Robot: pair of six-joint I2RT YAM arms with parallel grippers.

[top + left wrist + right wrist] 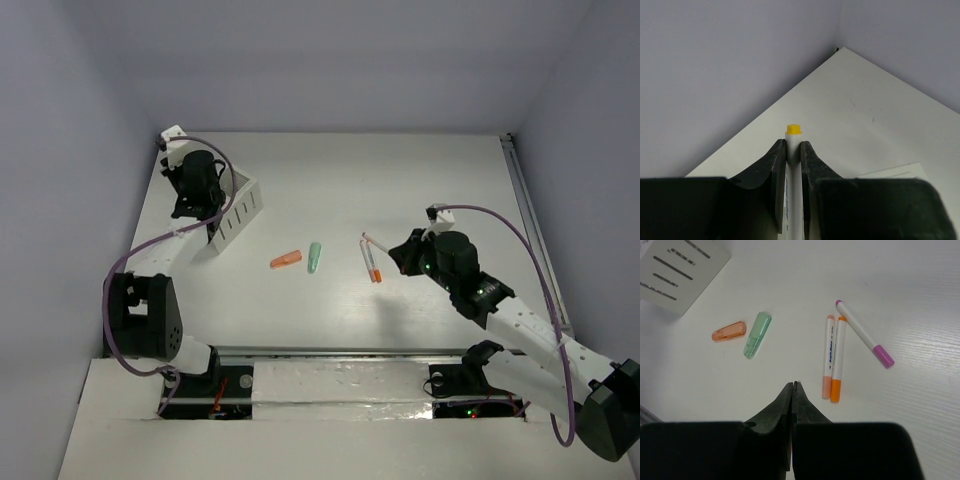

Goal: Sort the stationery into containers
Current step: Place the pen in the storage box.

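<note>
Between the left gripper's fingers: the left gripper (793, 148) is clamped on a yellow-capped pen (793, 195), whose white barrel runs along the gap between the jaws.
Beyond the left fingertips: the pen's yellow cap sticks out just past them, above the bare table (865, 95).
Left gripper, seen from above: it sits over the near-left part of the white box (241, 208). The arm hides which compartment lies beneath it.
Right gripper: the right gripper (791, 386) has its jaws pressed together with nothing between them, and hangs above the table.
Just ahead and right of the right tips: two orange-capped pens (833, 357) lie side by side, touching, with their caps nearest the tool.
Farther right of that pair: the magenta-capped pen (863, 333) lies slanted. Its far end is just beside the pair's far ends and its cap points away to the right.
Ahead and left of the right tips: the mint-green piece (757, 335) and the orange piece (729, 332) lie near each other but apart, with the orange one farther left.
Far ahead-left of the right tool: a slotted wall of the box, well apart from all the loose stationery.
</note>
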